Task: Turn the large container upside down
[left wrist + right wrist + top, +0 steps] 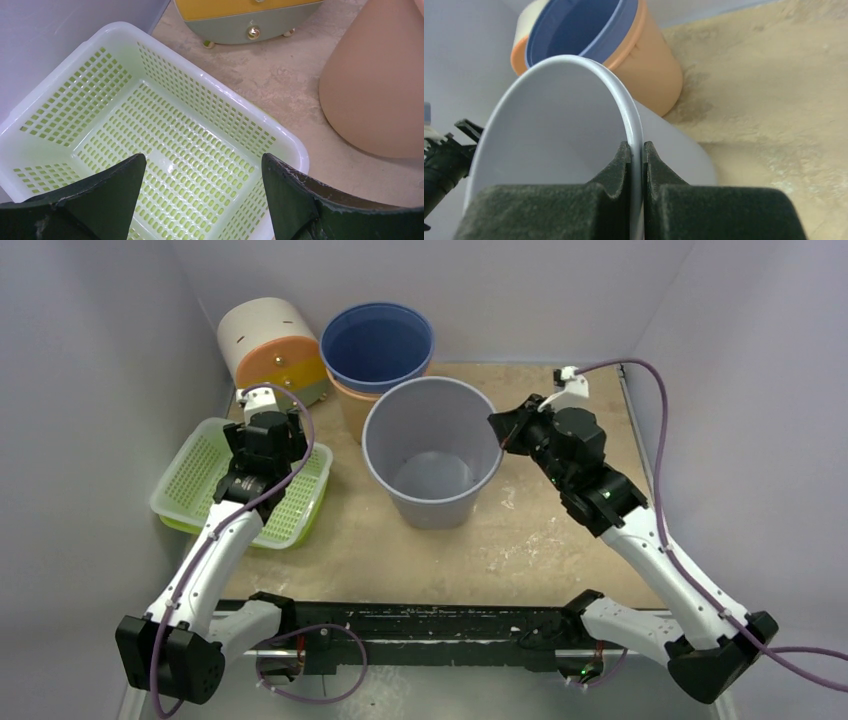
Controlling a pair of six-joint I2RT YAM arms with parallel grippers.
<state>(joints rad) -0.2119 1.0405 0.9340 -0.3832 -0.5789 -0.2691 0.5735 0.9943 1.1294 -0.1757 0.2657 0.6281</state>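
Currently: my right claw (pixel 637 148) clamps the rim of the upright grey bucket (pixel 431 476), mid-frame; left claw (pixel 202 172) gapes above green basket (pixel 210 85), left side.

The large grey container (pixel 433 450) stands upright, mouth up, mid-table.

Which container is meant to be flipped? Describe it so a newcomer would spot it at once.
Look at the middle of the table, in front of the blue bucket nested in an orange bucket. The grey bucket stands there open side up, its rim pinched by the right gripper. It is the only grey one, and the widest.
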